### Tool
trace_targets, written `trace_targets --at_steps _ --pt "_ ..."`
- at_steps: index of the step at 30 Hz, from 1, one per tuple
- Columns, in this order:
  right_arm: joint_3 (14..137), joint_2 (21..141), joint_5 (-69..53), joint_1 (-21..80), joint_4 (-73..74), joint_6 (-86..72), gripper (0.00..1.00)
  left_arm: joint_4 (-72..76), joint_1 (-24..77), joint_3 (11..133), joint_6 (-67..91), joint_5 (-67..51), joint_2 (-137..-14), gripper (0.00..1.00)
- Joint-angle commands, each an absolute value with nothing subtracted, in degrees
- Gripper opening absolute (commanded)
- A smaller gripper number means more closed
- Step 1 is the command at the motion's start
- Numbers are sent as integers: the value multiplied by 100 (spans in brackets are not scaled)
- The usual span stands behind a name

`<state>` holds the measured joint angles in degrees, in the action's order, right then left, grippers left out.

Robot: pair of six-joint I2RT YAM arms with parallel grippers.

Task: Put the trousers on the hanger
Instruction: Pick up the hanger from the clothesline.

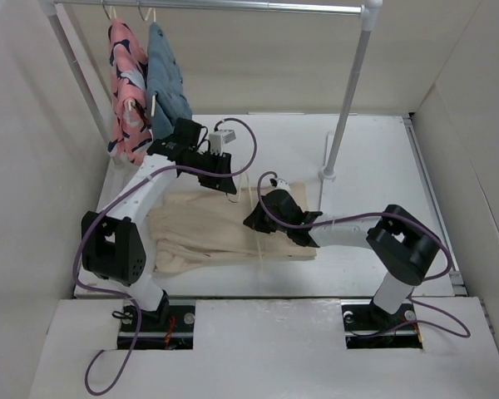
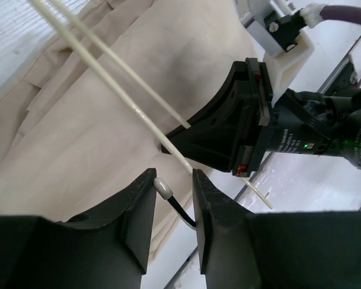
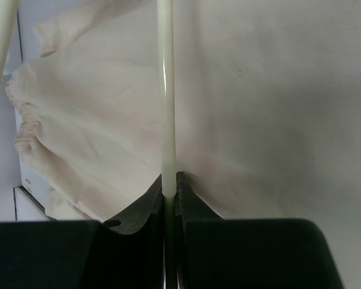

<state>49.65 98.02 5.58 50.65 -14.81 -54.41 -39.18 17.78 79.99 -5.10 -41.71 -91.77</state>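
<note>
The right pincer (image 3: 168, 177) was pinched shut on one thin rod of the hanger (image 3: 165, 90). That cream rod ran straight out ahead of its fingertips, and a second rod slanted off to its left. Directly beneath it lay the trousers (image 3: 259, 108), flat on the table (image 1: 374, 166), their length running crosswise to the rod and reaching out mostly to the pincer's left.

Just beyond the right pincer, the left pincer (image 2: 173, 177) stood only narrowly parted. Between its fingers was a thin dark wire with a pale capped tip (image 2: 162, 188), nearer one finger; I couldn't tell whether it was squeezed. The hanger's two rods led away from it across the cloth. Far past it, a pink garment (image 1: 126, 91) and a blue-grey garment (image 1: 166, 83) hung from a rail (image 1: 233, 7).
</note>
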Motion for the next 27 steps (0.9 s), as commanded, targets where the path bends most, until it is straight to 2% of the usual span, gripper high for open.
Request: trace_targets --at_steps 1,3,4,5,8,9,10,12,13,17,18,19,21,22,23,24,25,27 --pt "5045 9756 598 5098 -1898 -5467 0 -3973 1767 7928 -536 -4219 -9167 25" --pt "5045 9756 598 5098 -1898 -5467 0 -3973 1767 7928 -536 -4219 -9167 24" --pt "5045 9756 598 5098 -1898 -5467 0 -4025 1767 7928 -536 -4219 -9167 27" --pt "5097 9756 598 5098 -1898 -5467 0 -4025 1767 7867 -536 -4219 -9167 35" --pt "5098 9756 537 5098 -1898 -5467 0 -4025 1767 7796 -536 -4166 -9167 37" --pt "5159 9808 536 5098 -1898 -5519 0 -4025 1767 7744 -536 -4166 -9167 35" --pt "5159 9809 536 5098 -1898 -5520 0 -4025 1767 7743 -536 -4166 -9167 24" --pt "5220 9870 422 5098 -1898 -5520 0 -4025 1767 7691 -536 -4166 -9167 11" --pt "5221 9931 422 5098 -1898 -5520 0 -4025 1767 7690 -536 -4166 -9167 1" --pt "5326 9984 115 5098 -1898 -5520 0 -4025 1767 7690 -536 -3921 -9167 0" --pt "5326 9984 53 5098 -1898 -5459 5 -4025 1767 7630 -536 -3711 -9167 0" --pt "5326 9984 -34 5098 -1829 -5458 25 -4025 1767 7629 -536 -3605 -9167 0" --pt "5326 9879 -35 5098 -1775 -5265 37 -3912 1767 7489 -370 -3490 -9106 0" --pt "5326 9809 -35 5098 -1567 -5212 48 -3911 1767 7436 -317 -3489 -9045 0" --pt "5396 9739 26 5098 -1451 -5212 53 -3833 1767 7436 -247 -3411 -9044 0" --pt "5457 9590 26 5045 -1233 -5055 64 -3736 1714 7296 -46 -3314 -8983 0" --pt "5458 9511 26 5045 -1230 -5002 65 -3666 1662 7234 78 -3313 -8904 0" --pt "5511 9274 -122 4843 -898 -4800 74 -3551 1469 7102 306 -3313 -8851 0"
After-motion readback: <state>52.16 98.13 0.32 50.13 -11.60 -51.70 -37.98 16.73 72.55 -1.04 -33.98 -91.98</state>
